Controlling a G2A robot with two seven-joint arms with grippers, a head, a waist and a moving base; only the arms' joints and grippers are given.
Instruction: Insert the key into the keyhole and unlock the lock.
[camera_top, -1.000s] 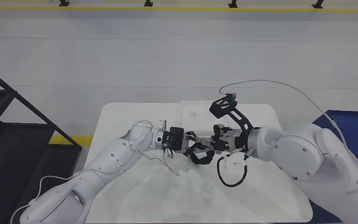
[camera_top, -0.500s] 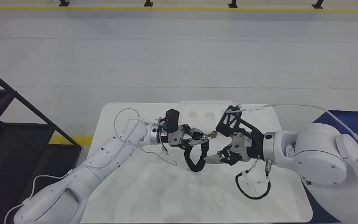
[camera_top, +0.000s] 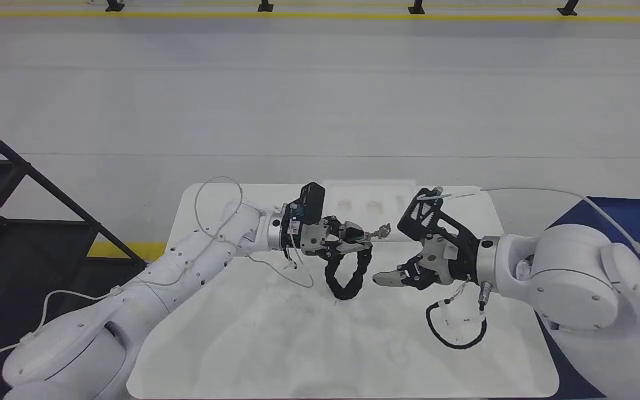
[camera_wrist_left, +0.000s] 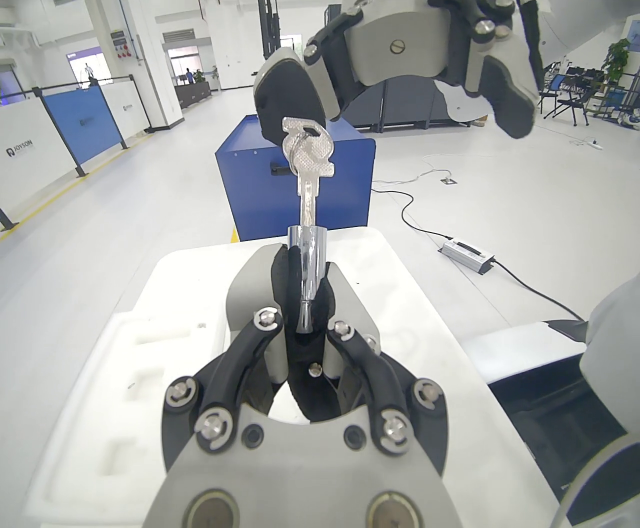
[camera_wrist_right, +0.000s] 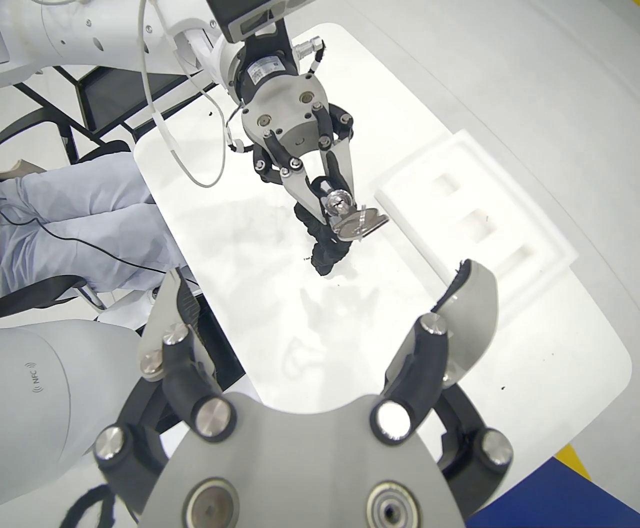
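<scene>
The right gripper (camera_wrist_right: 320, 285) has drawn back from the key (camera_wrist_left: 309, 165) toward 4 o'clock. The key sits in the lock (camera_wrist_left: 307, 250), long axis 9-to-3, bow toward 3 o'clock. Right jaws gape wide, empty; the left gripper (camera_top: 345, 240) clamps the lock above mid-table (camera_top: 300, 340).

Open industrial hall — pale floor (camera_top: 320, 100), yellow line (camera_top: 320, 14), barrier panels (camera_wrist_left: 82, 120)

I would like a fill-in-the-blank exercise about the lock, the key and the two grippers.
1. The left gripper holds the cable lock, whose cable is ___ in colour.
2. The key is inserted in the lock's ___.
3. The right gripper, apart from the key, has its jaws ___.
Missing words: black; keyhole; open.
</scene>
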